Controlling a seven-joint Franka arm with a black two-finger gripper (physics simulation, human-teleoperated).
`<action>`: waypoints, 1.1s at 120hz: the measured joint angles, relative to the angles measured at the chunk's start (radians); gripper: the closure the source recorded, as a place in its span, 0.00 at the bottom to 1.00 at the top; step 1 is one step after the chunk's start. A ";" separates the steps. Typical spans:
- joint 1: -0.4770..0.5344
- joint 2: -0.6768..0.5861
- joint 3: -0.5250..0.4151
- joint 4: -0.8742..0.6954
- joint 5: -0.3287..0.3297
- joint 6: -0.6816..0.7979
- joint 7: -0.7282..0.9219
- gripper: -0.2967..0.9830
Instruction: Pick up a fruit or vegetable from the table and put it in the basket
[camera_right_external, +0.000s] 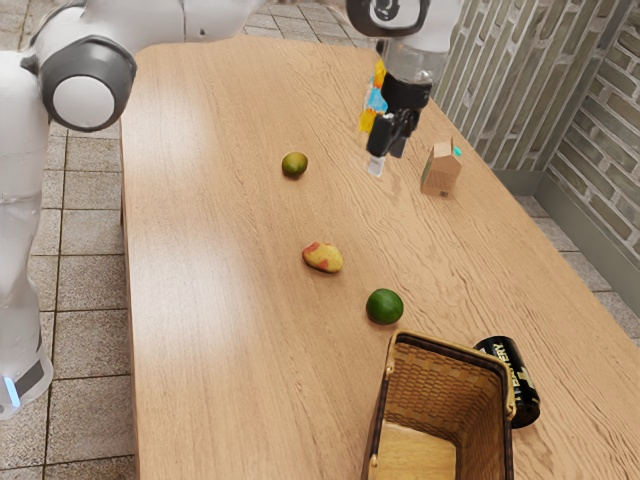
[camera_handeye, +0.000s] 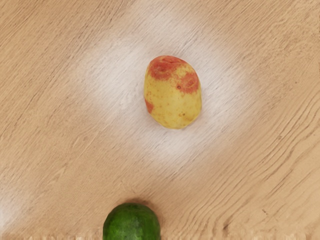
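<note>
1. The end effector (camera_right_external: 387, 158) hangs over the far part of the surface (camera_right_external: 220, 300), fingers spread.
2. On the surface, the yellow-red fruit (camera_right_external: 323, 258) lies mid-scene, the green fruit (camera_right_external: 385, 307) between it and the basket (camera_right_external: 430, 390).
3. The mottled fruit (camera_right_external: 294, 164) lies farther off.
4. The basket stands near, toward the exterior view's right, the can (camera_right_external: 518, 390) beside it.

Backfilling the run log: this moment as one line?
gripper: open, nothing held, above table | red-yellow fruit: on table | dark-green fruit: on table, near basket | pick: pending
</note>
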 joint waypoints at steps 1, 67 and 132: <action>0.002 0.009 0.001 0.003 -0.005 0.003 0.010 0.23; 0.020 -0.066 -0.089 -0.401 -0.181 0.370 0.484 0.23; 0.038 -0.153 -0.132 -0.596 -0.140 0.550 0.801 0.24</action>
